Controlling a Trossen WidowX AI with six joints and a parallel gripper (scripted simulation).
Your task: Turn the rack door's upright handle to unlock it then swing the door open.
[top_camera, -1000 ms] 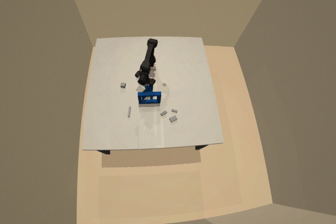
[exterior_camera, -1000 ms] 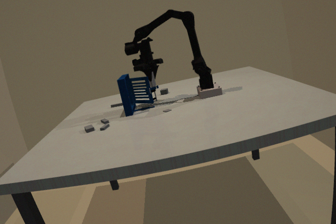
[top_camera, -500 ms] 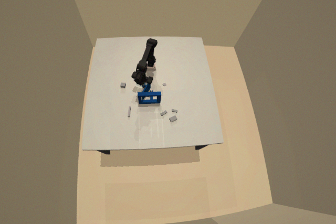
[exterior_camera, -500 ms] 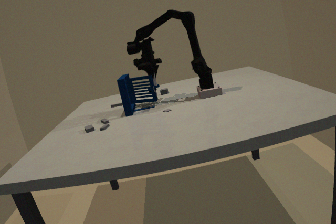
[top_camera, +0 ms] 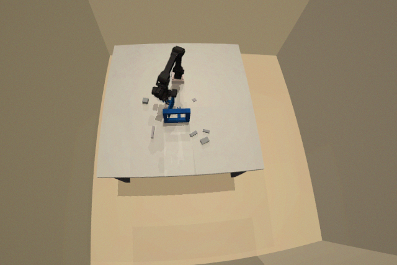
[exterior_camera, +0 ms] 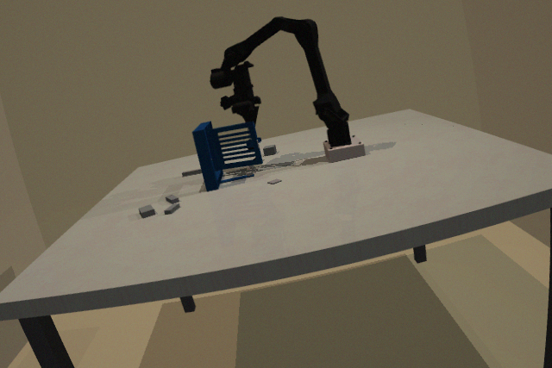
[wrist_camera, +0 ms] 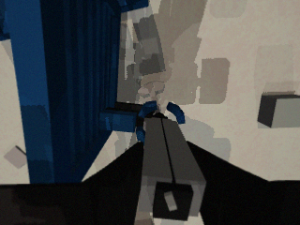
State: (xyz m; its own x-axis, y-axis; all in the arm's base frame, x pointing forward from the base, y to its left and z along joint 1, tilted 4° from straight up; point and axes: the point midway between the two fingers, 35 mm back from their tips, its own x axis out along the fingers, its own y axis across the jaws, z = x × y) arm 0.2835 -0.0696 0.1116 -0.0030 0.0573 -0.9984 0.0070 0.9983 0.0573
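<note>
Top view: the blue frame (top_camera: pixel 176 111) (exterior_camera: pixel 204 154) stands near the middle of the counter (top_camera: pixel 224 95) (exterior_camera: pixel 356 203) (wrist_camera: pixel 262 28), somewhat toward its left edge. The rack door (top_camera: pixel 172 100) (exterior_camera: pixel 258 150) (wrist_camera: pixel 33 94) is swung out from the frame's left end toward the counter's far edge, plainly open; I cannot tell whether it is past 80 degrees.

In the wrist view, the grey upright handle (wrist_camera: pixel 173 155) sits beside the door's free side, between the black fingers of the pincer (top_camera: pixel 168 100) (exterior_camera: pixel 252 125) (wrist_camera: pixel 162 147). The pincer is only partly open, closed onto the handle. Blue curved clips (wrist_camera: pixel 176 113) show by the handle's lower end. How far the handle is turned, I cannot tell.

The arm's pale base (top_camera: pixel 179 81) (exterior_camera: pixel 345 152) lies between the frame and the far edge. A grey block (top_camera: pixel 145 100) (exterior_camera: pixel 269 149) (wrist_camera: pixel 288 112) lies toward the left edge, and a thin strip (top_camera: pixel 152 131) (exterior_camera: pixel 191 172) lies between the frame and the near left corner. Three small blocks (top_camera: pixel 204 140) (exterior_camera: pixel 147 211) are grouped toward the near right corner from the frame. A small flat piece (top_camera: pixel 193 99) (exterior_camera: pixel 274 182) (wrist_camera: pixel 16 157) lies on the door's right, apart from it.
</note>
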